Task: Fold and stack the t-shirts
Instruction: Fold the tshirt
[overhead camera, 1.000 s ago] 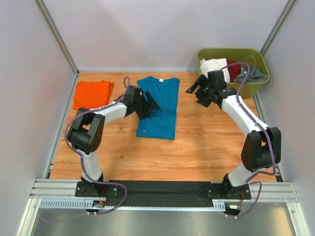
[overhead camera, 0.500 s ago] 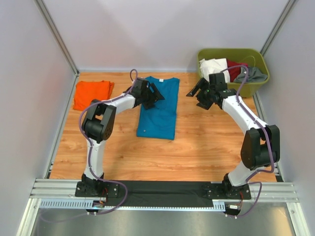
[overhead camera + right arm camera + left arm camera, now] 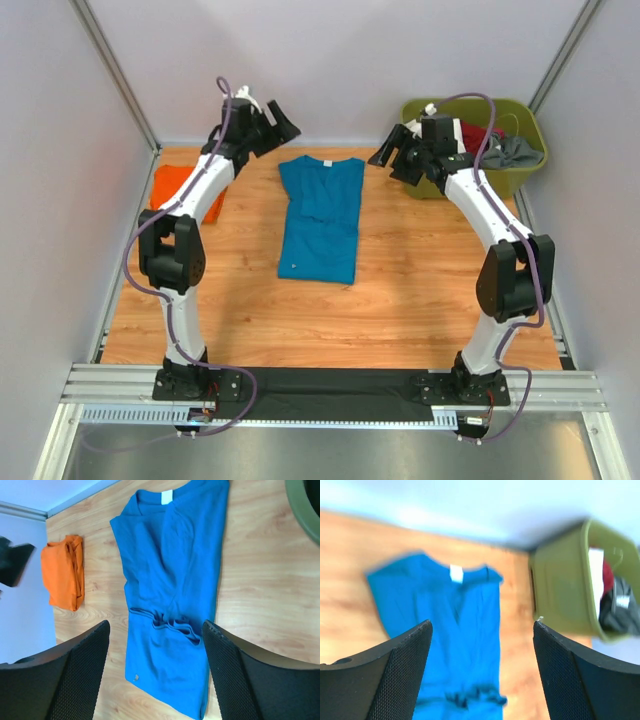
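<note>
While both arms hang high near the back wall in the overhead view, the teal t-shirt (image 3: 320,215) lies flat in the middle of the table (image 3: 420,270), narrowed to a long strip with its neck toward the wall. The orange t-shirt (image 3: 166,190) sits folded at the far left, partly behind the left arm. The left gripper (image 3: 278,124) hovers above and left of the teal collar, and the right gripper (image 3: 392,165) hovers just beside the tub (image 3: 525,150) of spare clothes; neither touches any cloth. From the left wrist, blurred, the claw (image 3: 482,625) stands wide and empty, with the teal t-shirt (image 3: 455,630) far below between its fingers (image 3: 395,675) and the tub to the right. From the right wrist the claw (image 3: 155,625) is likewise wide with nothing in it; the teal t-shirt (image 3: 170,580) shows a bunched ridge across its lower part, and the orange t-shirt (image 3: 65,572) lies well apart to one side. Such cloth looks light, limp and easily dragged, so I judge it will sag and slip out of its fold unless pinched through all layers. The two shoulder corners, one per claw, seem the best hold for folding it down toward the hem, after which it could be carried onto the orange one.
</note>
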Controlling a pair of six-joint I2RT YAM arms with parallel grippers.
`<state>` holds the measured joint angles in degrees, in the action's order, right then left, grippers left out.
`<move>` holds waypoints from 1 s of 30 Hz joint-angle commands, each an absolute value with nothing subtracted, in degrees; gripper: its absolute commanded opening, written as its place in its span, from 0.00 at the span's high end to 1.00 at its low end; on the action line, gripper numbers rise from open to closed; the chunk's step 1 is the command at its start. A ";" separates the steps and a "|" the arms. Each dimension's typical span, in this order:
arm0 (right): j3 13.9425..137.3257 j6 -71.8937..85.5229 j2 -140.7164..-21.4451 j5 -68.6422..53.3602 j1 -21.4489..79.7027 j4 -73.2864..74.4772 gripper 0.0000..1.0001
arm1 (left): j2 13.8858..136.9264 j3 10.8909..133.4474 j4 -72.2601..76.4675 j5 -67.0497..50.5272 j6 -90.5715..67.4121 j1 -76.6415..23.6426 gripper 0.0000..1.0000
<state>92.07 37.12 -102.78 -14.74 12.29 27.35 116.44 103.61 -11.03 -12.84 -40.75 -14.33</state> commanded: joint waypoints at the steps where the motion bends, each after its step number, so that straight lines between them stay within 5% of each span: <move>1: 97.10 32.87 -107.82 -15.99 12.83 25.22 0.25 | 119.07 106.69 -13.89 -10.47 -35.42 -13.54 0.12; 16: 106.17 29.44 -120.23 -17.31 15.29 29.00 0.44 | 135.86 116.70 -9.67 -16.17 -39.55 -11.07 0.17; 30: 108.11 29.62 -123.84 -18.63 15.38 30.32 0.46 | 146.07 124.01 -4.49 -19.86 -45.44 -11.25 0.23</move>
<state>105.84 30.68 -123.11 -17.63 15.31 30.20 143.85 121.71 -7.18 -17.82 -44.10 -11.33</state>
